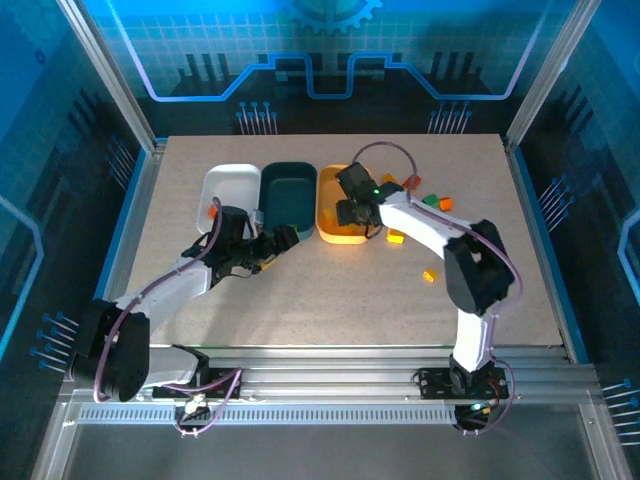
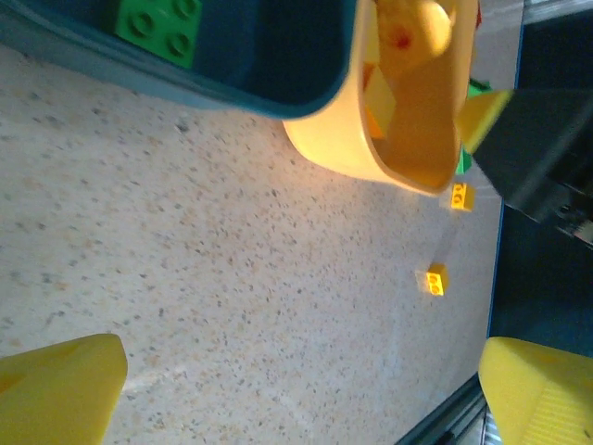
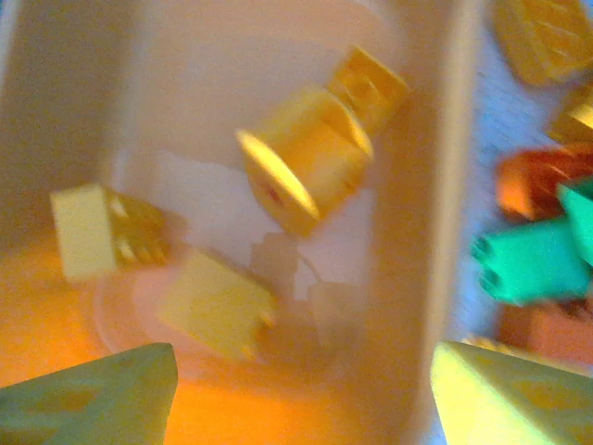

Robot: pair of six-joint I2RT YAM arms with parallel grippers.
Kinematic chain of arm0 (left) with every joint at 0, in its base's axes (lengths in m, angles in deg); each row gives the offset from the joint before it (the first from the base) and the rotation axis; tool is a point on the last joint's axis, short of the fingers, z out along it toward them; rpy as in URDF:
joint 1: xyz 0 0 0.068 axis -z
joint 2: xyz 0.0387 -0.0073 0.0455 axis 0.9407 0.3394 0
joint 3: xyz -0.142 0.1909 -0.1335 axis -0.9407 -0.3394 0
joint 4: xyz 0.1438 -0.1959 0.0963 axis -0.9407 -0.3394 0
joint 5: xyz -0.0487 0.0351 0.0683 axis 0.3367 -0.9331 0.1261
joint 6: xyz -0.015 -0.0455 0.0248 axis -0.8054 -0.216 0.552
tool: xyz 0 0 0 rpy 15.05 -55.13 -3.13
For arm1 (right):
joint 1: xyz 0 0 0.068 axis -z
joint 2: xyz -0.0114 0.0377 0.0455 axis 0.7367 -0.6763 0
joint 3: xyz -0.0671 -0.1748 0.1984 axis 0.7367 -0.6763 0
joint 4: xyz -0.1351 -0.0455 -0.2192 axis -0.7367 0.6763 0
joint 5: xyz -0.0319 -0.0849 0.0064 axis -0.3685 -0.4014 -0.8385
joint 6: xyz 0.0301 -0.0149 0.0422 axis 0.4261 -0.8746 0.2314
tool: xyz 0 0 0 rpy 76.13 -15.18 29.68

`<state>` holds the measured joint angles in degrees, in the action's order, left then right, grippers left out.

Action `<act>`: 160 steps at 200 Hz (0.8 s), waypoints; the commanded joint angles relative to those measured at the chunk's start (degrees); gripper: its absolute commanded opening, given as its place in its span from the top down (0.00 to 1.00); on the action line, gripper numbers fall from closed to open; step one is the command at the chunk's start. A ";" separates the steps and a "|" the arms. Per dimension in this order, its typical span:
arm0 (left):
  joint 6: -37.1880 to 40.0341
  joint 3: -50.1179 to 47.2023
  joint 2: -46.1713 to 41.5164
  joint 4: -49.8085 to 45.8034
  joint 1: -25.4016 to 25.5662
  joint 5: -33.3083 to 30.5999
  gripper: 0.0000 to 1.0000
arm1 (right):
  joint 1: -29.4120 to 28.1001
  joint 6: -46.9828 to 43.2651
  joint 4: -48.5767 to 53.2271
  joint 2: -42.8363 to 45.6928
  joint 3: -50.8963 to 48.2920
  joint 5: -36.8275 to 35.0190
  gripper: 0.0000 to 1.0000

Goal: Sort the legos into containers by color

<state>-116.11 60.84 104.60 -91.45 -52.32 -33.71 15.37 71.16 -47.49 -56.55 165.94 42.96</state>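
Three containers stand side by side at the back: a white tub (image 1: 232,185), a dark teal tub (image 1: 288,195) and an orange tub (image 1: 335,232). My right gripper (image 1: 356,211) hovers over the orange tub, open (image 3: 301,399), with nothing between its fingers; below it lie yellow legos (image 3: 218,301) (image 3: 320,153) on the tub floor. My left gripper (image 1: 272,243) is open (image 2: 296,389) above bare table, just in front of the teal tub (image 2: 232,83), which holds a green lego (image 2: 157,28). Loose legos (image 1: 395,237) (image 1: 429,275) lie right of the orange tub.
More loose bricks, green (image 1: 432,200) and orange (image 1: 446,204), sit at the back right near the right arm's forearm. A red-orange brick (image 1: 212,211) lies in the white tub. Metal frame posts and the table's edges border the work area.
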 commanded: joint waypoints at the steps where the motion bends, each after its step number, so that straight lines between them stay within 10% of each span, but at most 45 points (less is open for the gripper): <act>1: 1.35 1.79 0.46 2.17 3.43 2.13 0.01 | 4.77 3.17 1.47 9.82 -8.43 -1.64 0.25; 72: 0.50 5.12 6.62 8.78 15.64 -0.51 0.01 | 13.91 4.17 -4.78 9.27 -17.01 11.70 0.23; 160: 2.12 3.31 -0.67 2.59 15.99 -5.77 0.01 | 15.27 6.33 -7.13 -2.31 -13.27 9.27 0.41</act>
<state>-115.69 64.27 105.96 -86.62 -36.45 -37.34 29.54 76.53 -53.28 -57.51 151.49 53.08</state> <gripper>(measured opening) 0.990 0.664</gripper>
